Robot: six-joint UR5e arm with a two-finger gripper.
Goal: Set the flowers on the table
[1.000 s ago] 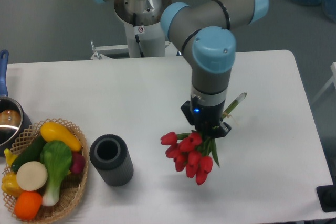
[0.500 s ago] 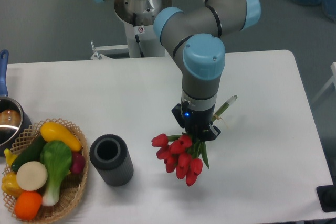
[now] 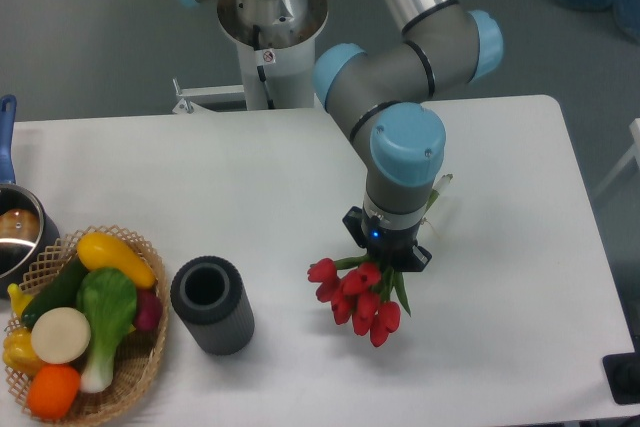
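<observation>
Dark cyl. cup (image 3: 211, 304) beside wicker basket (image 3: 140, 367) w/ veg; pot (image 3: 18, 232) at left edge.

Views: one fixed camera only.
Position: high above the near edge of the desk (image 3: 200, 167), looking down and toward the far side.
Range: mid-distance; most of the desk shows, its left and near edges cropped.
Far: arm base (image 3: 270, 17) and grey floor.
Left: basket (image 3: 150, 347) cut off.

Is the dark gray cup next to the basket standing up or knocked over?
Standing up. The dark gray cup rests on its bottom on the table, and its round open mouth faces up. It looks dark inside, so cannot tell what's in it.
</observation>
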